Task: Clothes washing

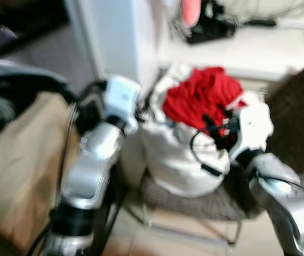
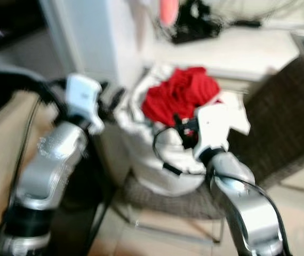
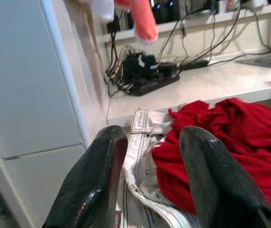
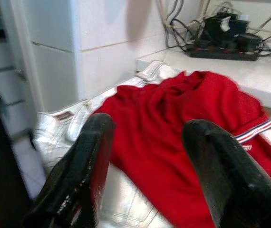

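A red shirt (image 1: pixel 202 96) lies on top of white jeans in a white cloth laundry basket on a dark wicker chair (image 1: pixel 296 117). My left gripper (image 3: pixel 152 137) is open at the basket's left edge, with the jeans' waistband showing between its fingers and the red shirt just beside it. My right gripper (image 4: pixel 147 126) is open too and hovers close over the red shirt (image 4: pixel 173 123) from the basket's right side. Neither holds anything. The head views are blurred.
A white tiled wall corner stands right behind the basket on the left. A white counter (image 1: pixel 258 53) behind carries a black power strip (image 3: pixel 147 83) and tangled cables. A brown paper bag (image 1: pixel 18 160) sits at the left. Tiled floor lies under the chair.
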